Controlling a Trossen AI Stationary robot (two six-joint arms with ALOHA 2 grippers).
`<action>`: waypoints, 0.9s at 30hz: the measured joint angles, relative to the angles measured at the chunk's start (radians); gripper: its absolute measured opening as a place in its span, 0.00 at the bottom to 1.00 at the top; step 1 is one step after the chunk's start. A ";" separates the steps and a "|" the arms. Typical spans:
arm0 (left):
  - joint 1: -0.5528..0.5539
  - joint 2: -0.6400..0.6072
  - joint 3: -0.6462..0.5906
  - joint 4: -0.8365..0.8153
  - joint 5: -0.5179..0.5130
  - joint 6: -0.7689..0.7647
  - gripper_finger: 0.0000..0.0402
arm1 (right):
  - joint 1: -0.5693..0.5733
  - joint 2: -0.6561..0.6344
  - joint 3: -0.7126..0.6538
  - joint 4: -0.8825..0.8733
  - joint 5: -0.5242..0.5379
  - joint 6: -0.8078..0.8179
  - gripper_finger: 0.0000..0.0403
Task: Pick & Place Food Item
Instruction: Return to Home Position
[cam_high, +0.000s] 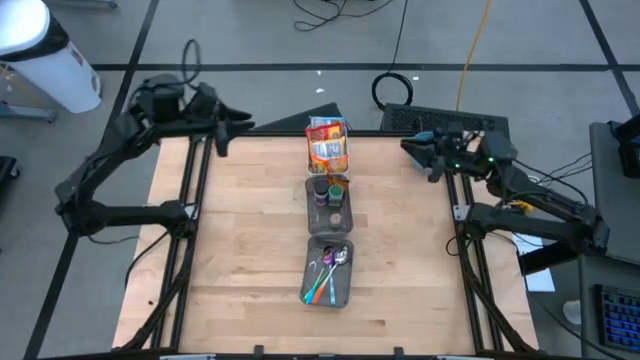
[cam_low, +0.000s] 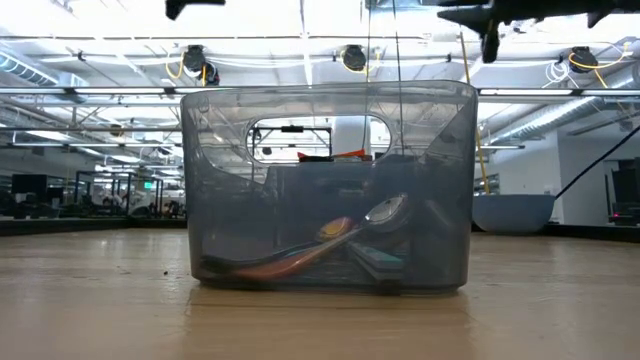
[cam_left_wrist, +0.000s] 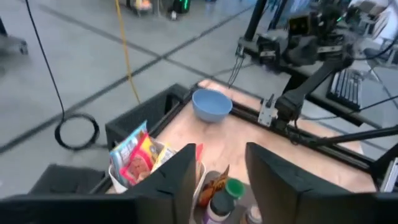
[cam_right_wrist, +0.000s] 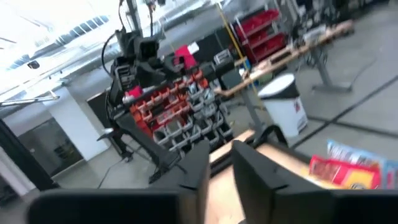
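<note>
Noodles (cam_high: 327, 152) are in the white bin (cam_left_wrist: 115, 182) at the desk's (cam_high: 250, 250) far edge, left pincer (cam_left_wrist: 221, 152) and right pincer (cam_right_wrist: 221, 149) both released and empty, so my only worry is an arm clipping that bin heading home.

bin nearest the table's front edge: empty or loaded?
Loaded. The grey bin holds spoons and other coloured utensils lying in its bottom, visible through its clear wall and from above.
</note>
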 joint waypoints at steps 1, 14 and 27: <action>-0.007 -0.021 -0.005 0.003 -0.006 0.000 0.34 | -0.010 -0.019 0.000 -0.008 0.000 -0.012 0.12; -0.017 -0.463 -0.503 0.351 -0.064 -0.182 0.01 | -0.047 -0.240 0.000 -0.264 0.093 -0.124 0.00; -0.017 -0.749 -0.849 0.557 -0.118 -0.399 0.10 | -0.030 -0.473 -0.067 -0.486 0.357 -0.173 0.00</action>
